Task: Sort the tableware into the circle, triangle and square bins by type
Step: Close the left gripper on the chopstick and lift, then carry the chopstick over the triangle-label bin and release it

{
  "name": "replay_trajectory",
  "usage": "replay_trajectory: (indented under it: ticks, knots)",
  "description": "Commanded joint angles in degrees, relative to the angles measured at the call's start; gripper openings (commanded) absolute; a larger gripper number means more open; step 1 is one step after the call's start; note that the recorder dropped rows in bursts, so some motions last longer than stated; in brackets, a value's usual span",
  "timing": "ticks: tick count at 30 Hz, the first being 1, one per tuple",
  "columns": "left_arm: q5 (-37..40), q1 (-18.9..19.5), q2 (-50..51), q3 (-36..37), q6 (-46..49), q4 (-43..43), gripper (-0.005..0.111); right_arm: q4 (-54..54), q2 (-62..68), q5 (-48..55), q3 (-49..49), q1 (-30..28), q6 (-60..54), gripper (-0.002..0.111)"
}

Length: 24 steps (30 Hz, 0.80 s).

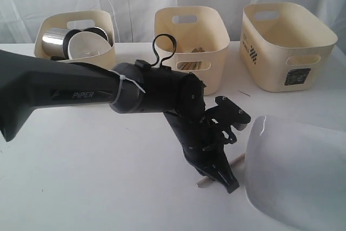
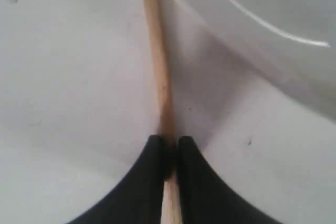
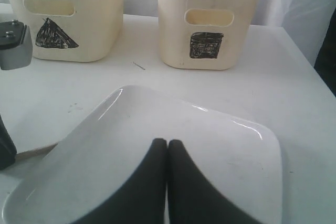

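Left arm fills the near foreground of the exterior view and reaches across to the centre of the table; its left gripper is pressed down at the tabletop, jaws closed on a wooden chopstick, which passes between the two black fingertips and lies flat on the white surface; the chopstick's far end runs under the rim of the large white square plate, out of sight; the right gripper sits over this plate with jaws shut together, and contact with the plate cannot be determined; a thin sliver lies on the table beyond the plate; behind it stand the triangle bin and the wider square bin, apart from each other; the arm partly masks the triangle bin's front in the exterior view; a third bin at far left holds a steel mug and a white bowl.
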Motion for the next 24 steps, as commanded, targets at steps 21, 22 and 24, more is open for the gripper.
replay_trajectory:
  ticks: [21, 22, 24]
  knots:
    - [6.44, 3.25, -0.27, -10.57, -14.48, 16.43, 0.000, 0.08, -0.32, -0.14, 0.37, -0.18, -0.17, 0.000]
    - [6.44, 3.59, -0.86, -11.23, -14.48, 16.43, 0.000, 0.08, -0.32, -0.14, 0.37, -0.18, -0.17, 0.000]
    - [6.69, 4.21, -1.96, -12.67, -14.97, 16.31, 0.000, 0.08, -0.32, -0.14, 0.37, -0.18, -0.17, 0.000]
